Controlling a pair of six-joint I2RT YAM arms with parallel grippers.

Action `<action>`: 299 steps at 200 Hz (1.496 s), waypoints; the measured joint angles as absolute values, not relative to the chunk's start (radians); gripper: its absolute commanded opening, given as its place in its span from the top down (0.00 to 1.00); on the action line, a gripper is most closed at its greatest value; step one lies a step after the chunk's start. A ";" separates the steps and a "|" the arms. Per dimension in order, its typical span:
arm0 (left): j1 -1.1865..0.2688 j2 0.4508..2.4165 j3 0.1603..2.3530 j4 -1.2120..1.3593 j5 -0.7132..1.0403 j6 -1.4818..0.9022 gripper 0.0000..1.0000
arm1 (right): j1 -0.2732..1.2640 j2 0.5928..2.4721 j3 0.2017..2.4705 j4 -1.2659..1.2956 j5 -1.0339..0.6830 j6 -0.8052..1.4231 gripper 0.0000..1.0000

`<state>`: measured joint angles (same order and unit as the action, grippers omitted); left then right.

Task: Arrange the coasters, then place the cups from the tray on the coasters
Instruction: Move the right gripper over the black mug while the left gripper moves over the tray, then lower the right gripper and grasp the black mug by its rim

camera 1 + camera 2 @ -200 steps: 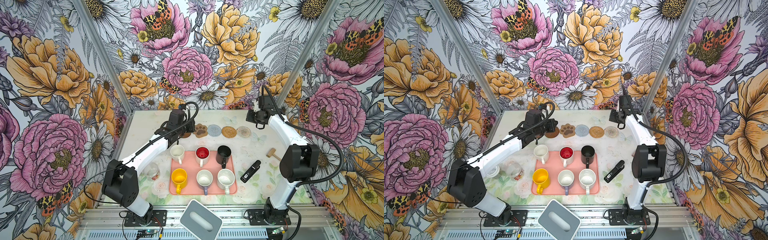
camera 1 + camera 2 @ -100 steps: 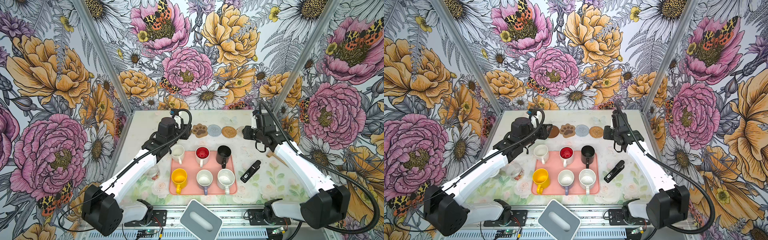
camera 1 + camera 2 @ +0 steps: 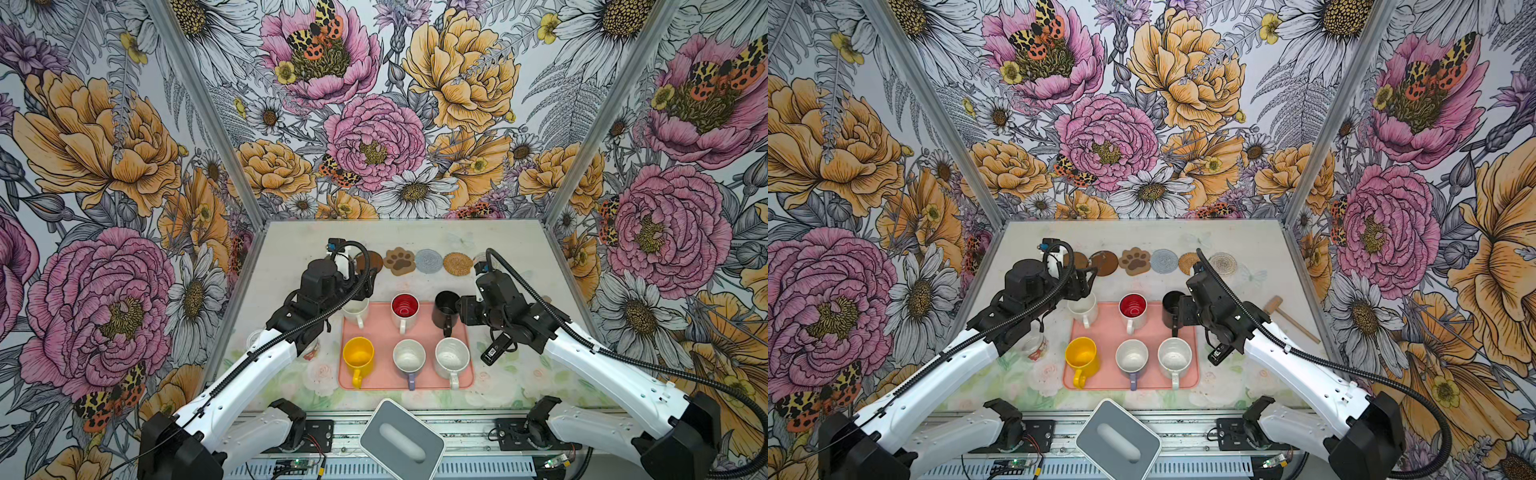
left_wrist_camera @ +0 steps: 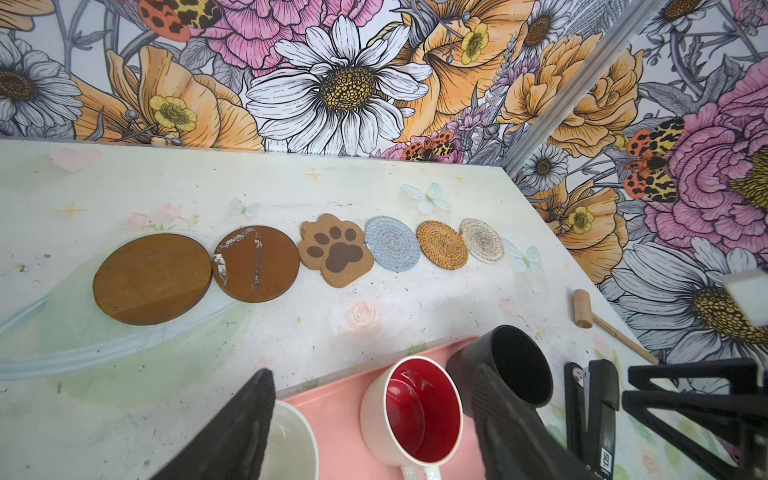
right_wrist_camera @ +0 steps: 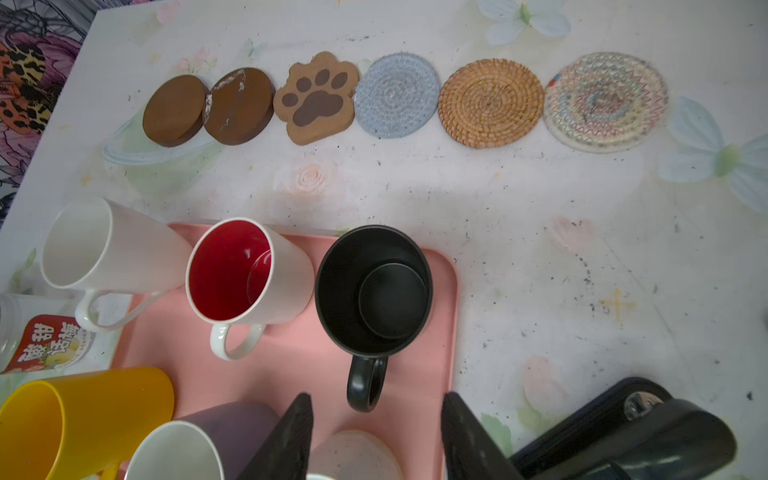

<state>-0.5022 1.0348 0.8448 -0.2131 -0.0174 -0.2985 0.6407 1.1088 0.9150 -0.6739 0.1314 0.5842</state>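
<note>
Pink tray (image 3: 426,334) carries cups (image 3: 405,306); coasters (image 3: 400,261) lie at its 12 o'clock. Left gripper (image 4: 374,372) and right gripper (image 5: 376,397) gape, empty. Tight spacing may topple a neighbour.

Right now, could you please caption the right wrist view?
Open right gripper hovers by the black handled mug on the salmon-pink tray, six assorted coasters beyond.

A bare table strip (image 5: 415,187) runs left to right between the coaster row (image 5: 397,95) and the tray (image 5: 291,365). Close-set cups (image 3: 405,309) fill the tray; a jar (image 3: 1034,347) flanks it left, a black device (image 3: 496,351) right.
</note>
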 measured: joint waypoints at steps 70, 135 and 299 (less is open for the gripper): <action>-0.502 1.008 0.818 -0.212 -0.023 -0.295 0.21 | 0.724 1.218 0.912 -0.670 0.146 0.666 0.44; -0.502 1.008 0.809 -0.212 -0.023 -0.295 0.21 | 0.728 1.301 0.912 -0.669 0.154 0.716 0.39; -0.502 1.008 0.809 -0.220 -0.023 -0.280 0.21 | 0.682 1.465 0.932 -0.635 0.139 0.764 0.47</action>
<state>-0.5022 1.0080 0.8093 -0.2203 -0.0227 -0.2798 0.6819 1.4651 0.9318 -0.6353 0.1387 0.7639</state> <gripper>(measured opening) 0.795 0.534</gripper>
